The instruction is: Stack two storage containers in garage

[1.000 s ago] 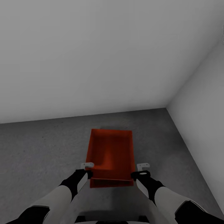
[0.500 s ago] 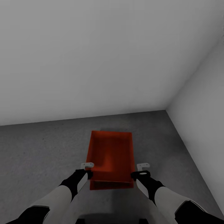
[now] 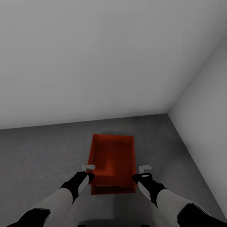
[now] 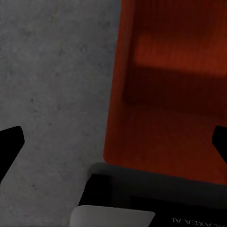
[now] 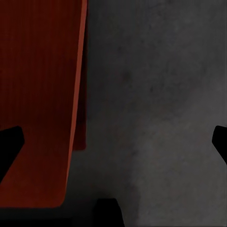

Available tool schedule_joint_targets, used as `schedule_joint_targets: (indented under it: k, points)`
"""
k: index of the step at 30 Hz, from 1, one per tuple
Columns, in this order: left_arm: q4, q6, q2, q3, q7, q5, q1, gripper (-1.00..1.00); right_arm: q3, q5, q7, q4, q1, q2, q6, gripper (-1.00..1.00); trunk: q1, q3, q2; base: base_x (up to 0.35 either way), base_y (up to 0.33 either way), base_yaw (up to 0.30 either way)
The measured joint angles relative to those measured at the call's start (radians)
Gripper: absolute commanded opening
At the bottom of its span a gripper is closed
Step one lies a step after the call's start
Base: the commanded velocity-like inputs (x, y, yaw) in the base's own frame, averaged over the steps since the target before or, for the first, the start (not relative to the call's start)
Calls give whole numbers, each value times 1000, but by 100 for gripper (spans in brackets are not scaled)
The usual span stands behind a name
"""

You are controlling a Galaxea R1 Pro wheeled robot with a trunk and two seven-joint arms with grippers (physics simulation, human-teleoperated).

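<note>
Upper container point(image 3: 112, 160) lowered — nearly nested w/ lower container point(image 3: 112, 190).

So there's an orange-red storage container point(image 3: 113, 157) in the garage, a shallow open-top rectangular box with thin walls, long side running away from the robot. Right under its near edge you can see a second container point(image 3: 112, 190), same colour, just a strip of its near wall peeking out, so the two look lined up one over the other. Can't tell if the upper one is actually resting on the lower yet. Both are over the dark grey rough floor point(image 3: 41, 151), near the far right corner where the two pale grey walls meet.
</note>
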Motion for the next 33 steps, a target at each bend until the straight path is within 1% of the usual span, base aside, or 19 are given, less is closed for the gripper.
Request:
schedule_joint_targets:
  k: [33]
  points:
    - [0,-2,0,0,0,0,0,100,0,0,0,0,0,1,1,100,0,51,0,0,0,0]
